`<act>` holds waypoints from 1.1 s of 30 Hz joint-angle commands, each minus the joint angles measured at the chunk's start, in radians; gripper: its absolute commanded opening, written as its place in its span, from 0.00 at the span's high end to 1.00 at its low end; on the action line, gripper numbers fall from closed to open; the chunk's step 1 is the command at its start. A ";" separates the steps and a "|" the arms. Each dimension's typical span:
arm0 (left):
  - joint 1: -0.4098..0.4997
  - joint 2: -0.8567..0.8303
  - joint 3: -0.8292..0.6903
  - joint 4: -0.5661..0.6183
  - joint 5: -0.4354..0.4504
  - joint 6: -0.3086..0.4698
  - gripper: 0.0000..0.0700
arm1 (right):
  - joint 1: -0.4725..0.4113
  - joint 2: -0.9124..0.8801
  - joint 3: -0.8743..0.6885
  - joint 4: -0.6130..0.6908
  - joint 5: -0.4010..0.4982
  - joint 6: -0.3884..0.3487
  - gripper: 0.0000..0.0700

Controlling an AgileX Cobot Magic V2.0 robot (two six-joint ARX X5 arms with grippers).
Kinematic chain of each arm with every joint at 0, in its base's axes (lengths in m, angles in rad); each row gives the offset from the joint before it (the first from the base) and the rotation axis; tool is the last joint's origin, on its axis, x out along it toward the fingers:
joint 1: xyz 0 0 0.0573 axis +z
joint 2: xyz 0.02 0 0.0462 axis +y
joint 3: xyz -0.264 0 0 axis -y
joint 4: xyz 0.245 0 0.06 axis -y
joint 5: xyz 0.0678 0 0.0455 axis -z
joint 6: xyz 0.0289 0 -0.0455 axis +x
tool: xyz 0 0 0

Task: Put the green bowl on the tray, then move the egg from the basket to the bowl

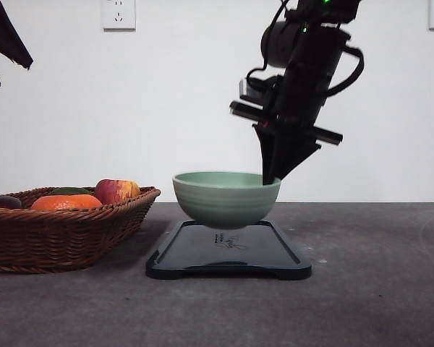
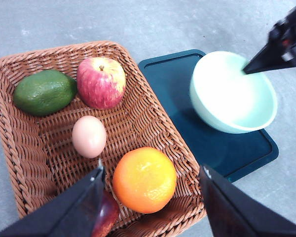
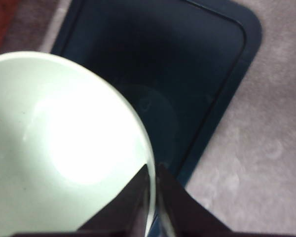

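Green bowl (image 1: pixel 226 199) hanging just above tray (image 1: pixel 275 266), base clear of the black floor in front view, so not yet set down; kept level, presumably so it lands flat. Pinched at the rim by right end effector (image 1: pixel 271 177), one finger inside the wall and one outside, clamped together on the thin lip; clearest in right wrist view, where both dark fingers (image 3: pixel 128 207) straddle the pale rim. Rim grip likely chosen because the bowl is too wide to span otherwise. Tray lying flat on grey surface (image 1: pixel 376 289), near its middle, short side toward the front edge. Basket (image 1: pixel 58 238) just beside the tray, toward the surface's left edge, close enough for a short carry later. Inside basket, from left wrist view: egg (image 2: pixel 89 136) loose on the weave, between apple (image 2: pixel 101 82) and orange (image 2: pixel 144 179), avocado (image 2: pixel 44 91) near the far rim, a dark reddish item (image 2: pixel 107 215) partly hidden under a finger. Left end effector (image 2: pixel 150 197) hovering above the basket, fingers spread wide apart and gripping nothing, probably staged for the egg. Judged stage: first step nearly done, lowering and release remaining; egg transfer not begun. Risk: bowl tipping on release from a one-sided rim hold.
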 commanded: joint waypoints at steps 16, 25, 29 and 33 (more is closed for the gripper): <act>-0.003 0.007 0.020 0.006 0.003 0.000 0.44 | 0.021 0.000 0.040 -0.042 0.024 0.010 0.53; -0.003 0.007 0.020 -0.005 0.003 -0.001 0.44 | 0.032 -0.235 -0.095 0.112 0.049 0.002 0.55; -0.003 0.007 0.020 -0.008 0.003 0.000 0.44 | 0.034 -0.383 -0.317 0.309 0.046 0.002 0.59; -0.003 0.007 0.020 0.000 0.003 0.000 0.44 | 0.033 -0.529 -0.524 0.428 0.050 -0.041 0.59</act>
